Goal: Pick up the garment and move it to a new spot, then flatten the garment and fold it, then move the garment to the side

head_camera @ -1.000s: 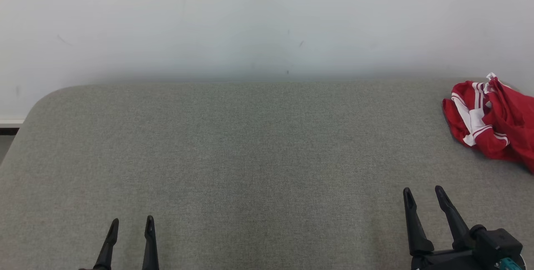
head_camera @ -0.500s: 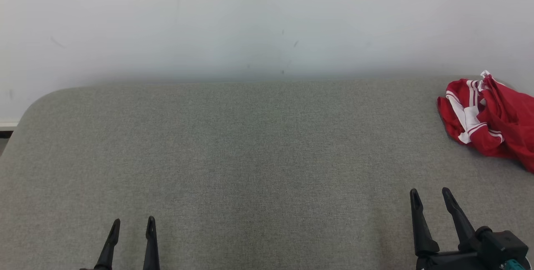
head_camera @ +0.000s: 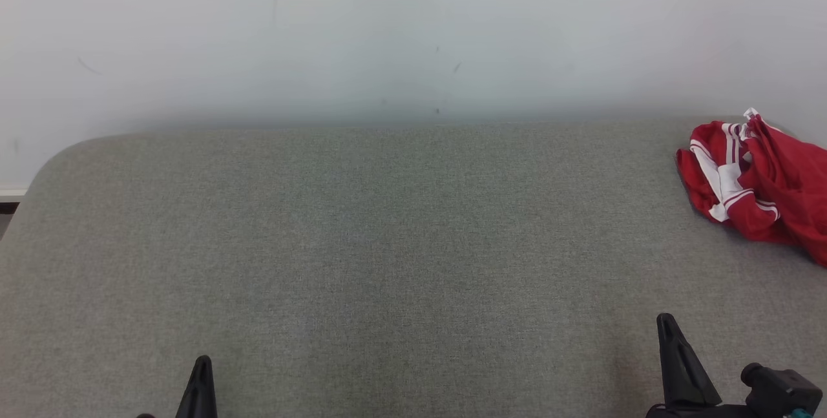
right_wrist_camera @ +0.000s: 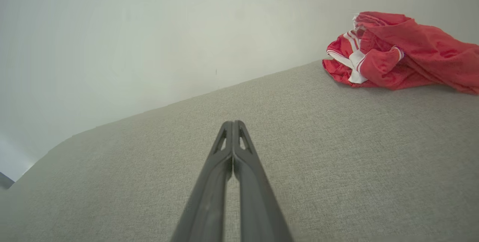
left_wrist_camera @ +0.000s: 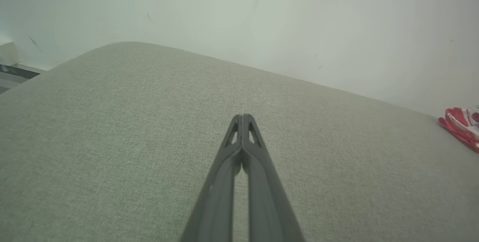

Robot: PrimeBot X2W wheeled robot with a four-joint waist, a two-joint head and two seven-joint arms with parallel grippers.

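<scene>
The garment (head_camera: 756, 185) is red with white stripes and lies crumpled at the far right of the grey padded surface, close to the wall; it also shows as a heap (right_wrist_camera: 396, 53) in the right wrist view and as a sliver (left_wrist_camera: 462, 126) in the left wrist view. My left gripper (head_camera: 201, 366) sits at the lower left, shut with nothing in it, fingertips pressed together (left_wrist_camera: 242, 116). My right gripper (head_camera: 667, 322) is at the lower right, also shut and empty (right_wrist_camera: 232, 123), well short of the garment.
The grey padded surface (head_camera: 387, 243) spans the whole width, with a rounded corner at the far left (head_camera: 71, 146). A pale wall (head_camera: 387, 30) rises directly behind it. A strip of floor and skirting shows past the left edge (head_camera: 10, 201).
Both grippers have gone from open to shut and drawn back toward the bottom edge. The head camera shifted slightly between the earliest frame and the later ones.
</scene>
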